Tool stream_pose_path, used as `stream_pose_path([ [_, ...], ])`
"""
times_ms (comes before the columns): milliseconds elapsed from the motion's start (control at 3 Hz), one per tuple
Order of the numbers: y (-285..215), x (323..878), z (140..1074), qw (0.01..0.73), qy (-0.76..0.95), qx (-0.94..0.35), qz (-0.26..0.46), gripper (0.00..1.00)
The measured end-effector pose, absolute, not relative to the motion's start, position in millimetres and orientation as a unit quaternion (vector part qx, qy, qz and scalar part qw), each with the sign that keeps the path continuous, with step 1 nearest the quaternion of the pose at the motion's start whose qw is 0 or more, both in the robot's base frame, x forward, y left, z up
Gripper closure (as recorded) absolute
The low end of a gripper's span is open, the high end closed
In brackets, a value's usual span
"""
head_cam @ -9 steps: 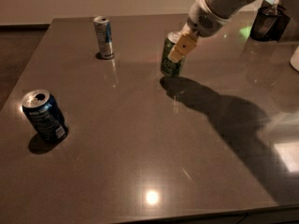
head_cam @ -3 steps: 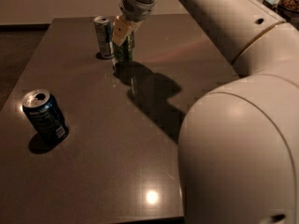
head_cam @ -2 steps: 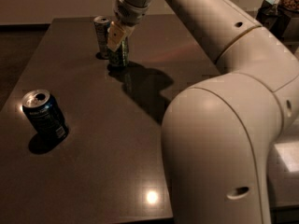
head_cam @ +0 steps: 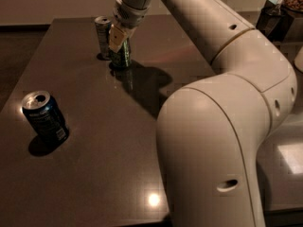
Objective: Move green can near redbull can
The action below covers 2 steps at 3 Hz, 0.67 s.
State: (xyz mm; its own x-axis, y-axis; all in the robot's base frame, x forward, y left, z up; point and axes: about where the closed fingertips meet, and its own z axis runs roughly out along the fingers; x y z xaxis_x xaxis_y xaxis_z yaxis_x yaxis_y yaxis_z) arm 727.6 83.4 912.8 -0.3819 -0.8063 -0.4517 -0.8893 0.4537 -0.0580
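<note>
Status: green can upright, apparently on desk, just beside redbull can, at its 4 o'clock. Arm's gripper opening around green can's upper half. Judged step: release. Open fully, lift straight up; sideways drift could topple slim neighbour. Dark blue can well apart, 8 o'clock.

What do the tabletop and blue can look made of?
Tabletop: dark polished stone or laminate, can't tell which; it mirrors a light. Blue can: likely aluminium, bare silver top, printed wall. Gripper sits at the far side, opening around the green can beside the redbull can.
</note>
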Motion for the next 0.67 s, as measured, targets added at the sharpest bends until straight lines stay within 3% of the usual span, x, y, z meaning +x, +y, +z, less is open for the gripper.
stream_pose_path([
  [333,85.7,728.4,909.5,0.212,0.825,-0.514,0.098,0.02],
  [667,86.5,728.7,908.2,0.211,0.825,-0.515,0.098,0.00],
])
